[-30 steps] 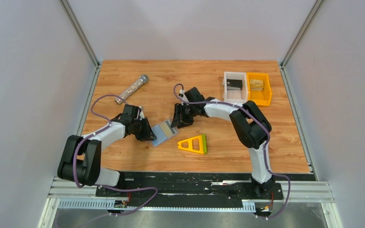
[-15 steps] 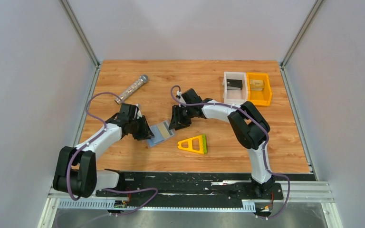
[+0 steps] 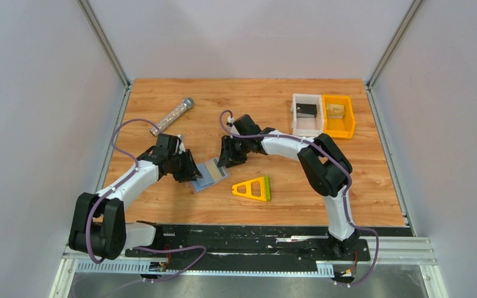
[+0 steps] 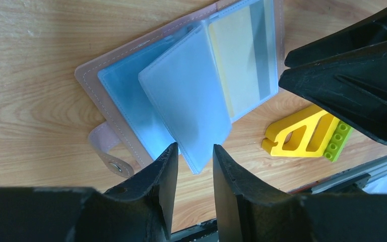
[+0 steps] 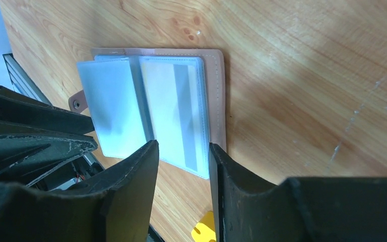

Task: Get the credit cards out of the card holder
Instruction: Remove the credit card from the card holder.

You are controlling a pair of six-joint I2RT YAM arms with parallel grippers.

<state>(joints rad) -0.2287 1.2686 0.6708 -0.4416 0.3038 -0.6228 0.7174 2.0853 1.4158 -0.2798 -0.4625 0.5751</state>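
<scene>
Two pairs of fingers meet the card holder from opposite ends. The left fingers (image 4: pixel 164 176) stand a little apart, and the free corner of a clear plastic sleeve (image 4: pixel 186 106) shows in the gap between them. They are not pressed onto it, and I cannot tell if either one touches it. The right fingers (image 5: pixel 141 176) are also apart, over the other end of the card holder (image 5: pixel 216 85). The edge of the filled sleeve shows between them, and nothing is clamped there.

The holder lies open and flat on the worktop (image 3: pixel 254 105), pinkish-brown cover underneath, sleeves fanned on top. One tan credit card (image 5: pixel 171 108) with a grey stripe sits inside the sleeve at the right arm's end. Whether the other sleeves hold cards I cannot tell. I think the left fingers are placed to keep the holder or a loose sleeve steady while the right ones draw the card, so no card is out yet.

Room around the holder is uneven. The yellow-and-green triangular frame (image 3: pixel 253 188) lies near it, on its right side. The white bin (image 3: pixel 294 112) and the orange bin (image 3: pixel 350 118) are well apart from it, and so is the clear tube (image 3: pixel 172 116). On the holder's far side the wood is open for a pull.
</scene>
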